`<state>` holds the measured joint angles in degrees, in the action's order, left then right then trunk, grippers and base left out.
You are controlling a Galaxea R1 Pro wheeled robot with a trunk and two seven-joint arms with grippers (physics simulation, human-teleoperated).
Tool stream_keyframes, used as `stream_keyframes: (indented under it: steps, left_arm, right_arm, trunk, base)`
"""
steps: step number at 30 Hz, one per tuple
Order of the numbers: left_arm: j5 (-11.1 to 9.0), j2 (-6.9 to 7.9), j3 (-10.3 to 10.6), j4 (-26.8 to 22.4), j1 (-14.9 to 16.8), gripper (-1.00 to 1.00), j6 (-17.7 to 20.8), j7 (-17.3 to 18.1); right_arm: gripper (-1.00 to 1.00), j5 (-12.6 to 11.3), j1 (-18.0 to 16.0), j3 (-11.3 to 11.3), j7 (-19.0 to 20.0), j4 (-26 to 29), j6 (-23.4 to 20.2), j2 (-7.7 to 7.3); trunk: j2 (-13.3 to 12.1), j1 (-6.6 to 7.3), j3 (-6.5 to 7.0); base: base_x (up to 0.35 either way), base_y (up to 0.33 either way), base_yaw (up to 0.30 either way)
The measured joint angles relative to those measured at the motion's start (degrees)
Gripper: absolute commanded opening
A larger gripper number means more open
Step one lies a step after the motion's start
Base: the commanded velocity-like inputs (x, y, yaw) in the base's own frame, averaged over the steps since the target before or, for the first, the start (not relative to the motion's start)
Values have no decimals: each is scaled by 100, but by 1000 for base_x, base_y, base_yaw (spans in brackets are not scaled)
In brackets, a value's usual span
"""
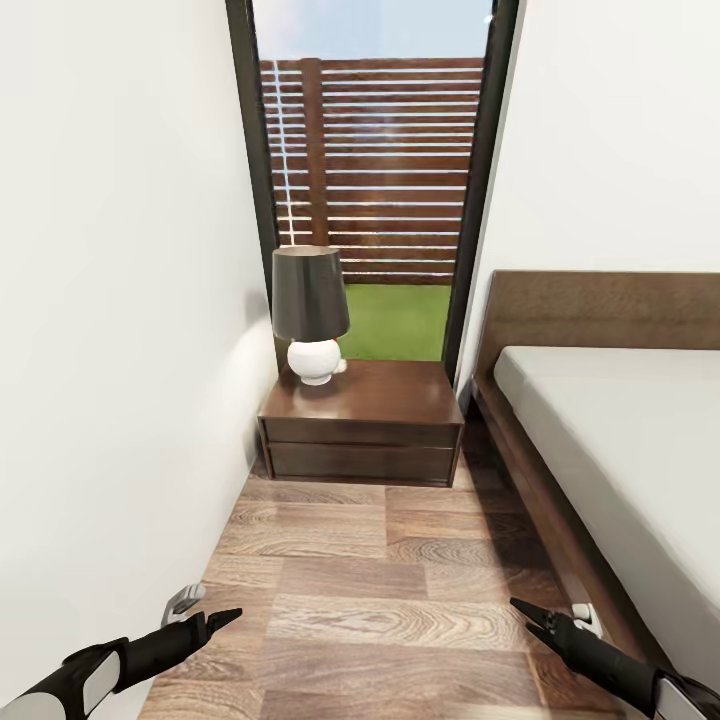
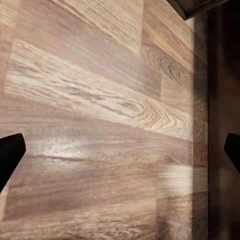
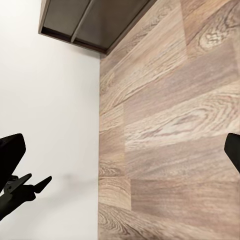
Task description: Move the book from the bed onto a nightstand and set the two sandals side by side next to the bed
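Observation:
I face a narrow strip of wood-plank floor (image 1: 400,590) in the bedroom. The dark brown nightstand (image 1: 362,425) stands against the window, with the bed (image 1: 620,440) and its headboard on the right. The mattress part I see is bare. The book and the two sandals are out of view. My left gripper (image 1: 225,617) hangs low near the left wall and my right gripper (image 1: 522,610) hovers by the bed frame. Both are open and empty, with fingertips (image 2: 10,155) (image 3: 10,150) spread wide over bare floor. The nightstand's drawer front (image 3: 85,20) appears in the right wrist view.
A lamp (image 1: 311,312) with a dark shade and round white base sits on the nightstand's left half. A white wall (image 1: 110,350) closes the left side. The tall dark-framed window (image 1: 370,180) behind shows grass and a slatted fence. A dark shadowed band (image 2: 222,80) runs along the floor.

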<state>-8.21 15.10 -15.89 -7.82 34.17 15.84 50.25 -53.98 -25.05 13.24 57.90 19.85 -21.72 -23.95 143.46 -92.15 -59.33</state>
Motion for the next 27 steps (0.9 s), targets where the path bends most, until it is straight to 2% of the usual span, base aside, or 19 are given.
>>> stream_keyframes:
  steps: [18,27]
  left_arm:
    - [0,0,0,0,0,100,0,1]
    - [0,-1,0,1,1,100,0,1]
  right_arm:
    - [100,-17,2,-42,24,1,14,-4]
    - [100,-18,3,-44,39,1,16,-4]
  trunk:
    - [0,0,0]
    - [0,0,0]
  base:
    - [0,0,-3]
    - [0,0,-109]
